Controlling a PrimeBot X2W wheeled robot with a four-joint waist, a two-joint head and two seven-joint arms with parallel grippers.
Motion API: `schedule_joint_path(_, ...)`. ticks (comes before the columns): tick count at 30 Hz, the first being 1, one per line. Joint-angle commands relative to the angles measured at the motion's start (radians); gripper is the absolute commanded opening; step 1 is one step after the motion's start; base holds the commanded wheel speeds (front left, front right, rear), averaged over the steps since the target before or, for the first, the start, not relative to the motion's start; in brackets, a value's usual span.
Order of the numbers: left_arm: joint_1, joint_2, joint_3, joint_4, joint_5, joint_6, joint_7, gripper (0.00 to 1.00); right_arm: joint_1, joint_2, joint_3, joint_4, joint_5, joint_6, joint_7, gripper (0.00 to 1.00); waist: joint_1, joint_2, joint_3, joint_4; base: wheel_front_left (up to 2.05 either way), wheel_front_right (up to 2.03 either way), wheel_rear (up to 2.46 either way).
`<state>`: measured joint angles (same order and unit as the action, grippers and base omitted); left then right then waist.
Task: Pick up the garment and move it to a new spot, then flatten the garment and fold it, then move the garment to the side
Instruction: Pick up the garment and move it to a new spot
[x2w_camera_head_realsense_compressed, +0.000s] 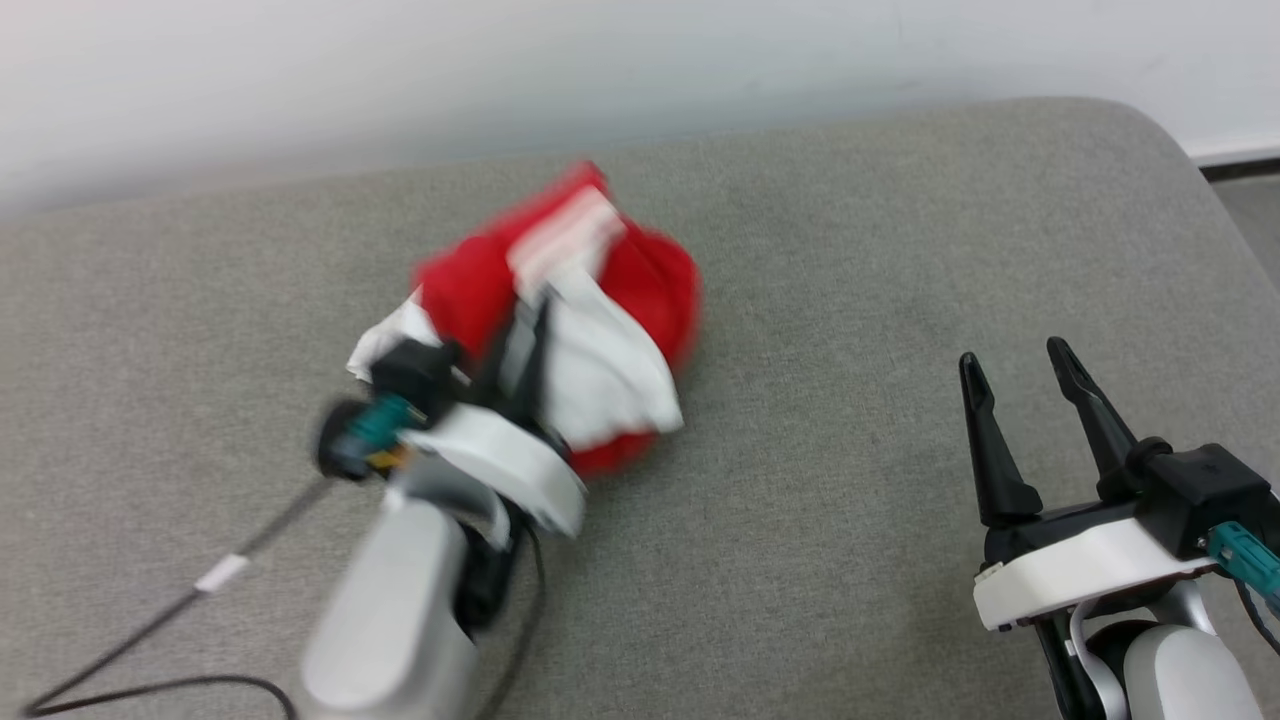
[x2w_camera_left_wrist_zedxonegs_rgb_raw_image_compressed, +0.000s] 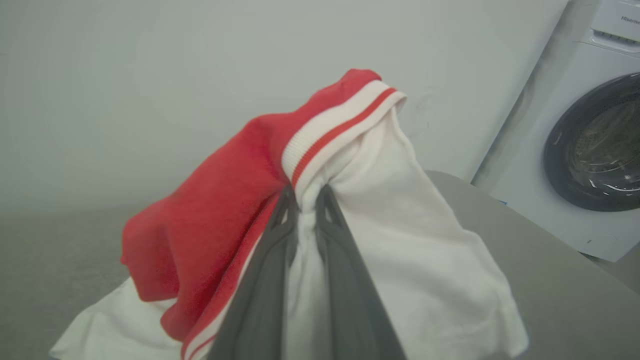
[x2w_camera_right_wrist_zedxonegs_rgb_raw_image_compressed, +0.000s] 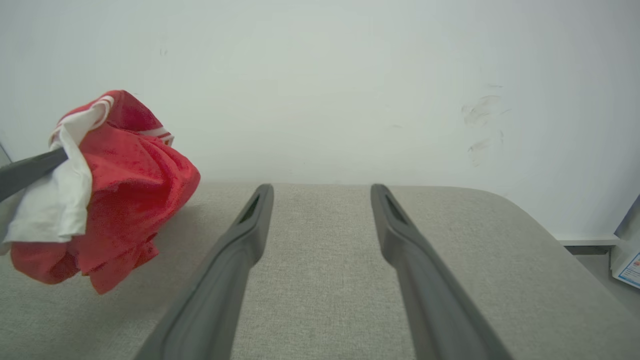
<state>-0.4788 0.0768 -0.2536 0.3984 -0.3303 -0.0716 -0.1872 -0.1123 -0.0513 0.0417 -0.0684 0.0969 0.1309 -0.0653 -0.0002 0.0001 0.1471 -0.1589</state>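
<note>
Left gripper is clamped tight on the garment at its striped white sleeve cuff, the bundle dangling low over the grey cushion, while the right gripper stands wide open, empty, well off to its right.

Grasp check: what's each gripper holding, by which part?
Left gripper pinches the garment by a white sleeve, just under its striped trim. Right gripper: open, empty.
</note>
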Motion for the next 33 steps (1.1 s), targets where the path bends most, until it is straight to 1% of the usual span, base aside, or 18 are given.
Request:
schedule_joint_path(1,0.034,-0.006,-0.036,0.017,-0.003,-0.010,0.009,0.00,0.003,0.001,0.002,-0.004,0.008,0.000,-0.004,1.00,0.0002,-0.0001,0.022,-0.010,0.00,0.00,0.00)
schedule_joint_path(4,0.086,-0.018,-0.123,0.058,-0.009,-0.024,0.029,0.00,-0.006,0.001,0.007,0.002,0.013,0.000,-0.008,1.00,0.0002,-0.0001,0.039,-0.012,0.00,0.00,0.00)
schedule_joint_path(8,0.130,-0.024,-0.197,0.110,-0.032,-0.033,0.025,0.00,-0.014,0.001,0.006,0.007,0.013,0.000,-0.016,1.00,0.0002,-0.0001,0.049,-0.002,0.00,0.00,0.00)
schedule_joint_path(9,0.133,-0.025,-0.211,0.117,-0.034,-0.031,0.019,0.13,-0.017,0.001,0.007,0.010,0.012,0.000,-0.017,1.00,0.0002,-0.0001,0.048,0.002,0.00,0.00,0.00)
schedule_joint_path(10,0.133,-0.026,-0.226,0.120,-0.032,-0.031,0.011,0.30,-0.016,0.001,0.004,0.011,0.009,0.000,-0.016,1.00,0.0002,-0.0001,0.045,0.008,0.00,0.00,0.00)
schedule_joint_path(11,0.129,-0.026,-0.238,0.121,-0.034,-0.029,0.002,0.54,-0.018,0.001,0.003,0.010,0.006,0.000,-0.016,1.00,0.0002,-0.0001,0.043,0.014,0.00,0.00,0.00)
schedule_joint_path(12,0.122,-0.026,-0.249,0.120,-0.032,-0.026,-0.007,1.00,-0.018,0.001,0.000,0.012,0.004,0.000,-0.015,1.00,0.0002,-0.0001,0.038,0.021,0.00,0.00,0.00)
schedule_joint_path(17,0.094,-0.027,-0.281,0.075,-0.045,-0.007,-0.043,1.00,-0.010,0.001,-0.011,0.015,-0.001,0.000,-0.012,1.00,0.0002,-0.0001,0.010,0.047,0.00,0.00,0.00)
schedule_joint_path(20,0.086,-0.026,-0.285,0.019,-0.041,0.019,-0.063,1.00,0.009,0.001,-0.022,0.007,-0.005,0.000,-0.003,1.00,0.0002,-0.0001,-0.010,0.068,0.00,0.00,0.00)
schedule_joint_path(23,0.086,-0.024,-0.259,-0.039,-0.035,0.049,-0.072,1.00,0.020,0.001,-0.035,-0.001,-0.009,0.000,0.005,1.00,0.0002,-0.0001,-0.026,0.087,0.00,0.00,0.00)
schedule_joint_path(26,0.106,0.001,-0.215,-0.087,-0.035,0.089,-0.074,1.00,0.038,0.001,-0.047,-0.007,-0.012,0.000,0.012,1.00,0.0002,-0.0001,-0.041,0.103,0.00,0.00,0.00)
schedule_joint_path(33,0.199,0.103,-0.084,-0.162,-0.054,0.180,-0.077,1.00,0.077,0.001,-0.053,-0.009,-0.002,0.000,0.029,1.00,0.0002,-0.0001,-0.084,0.121,0.00,0.00,0.00)
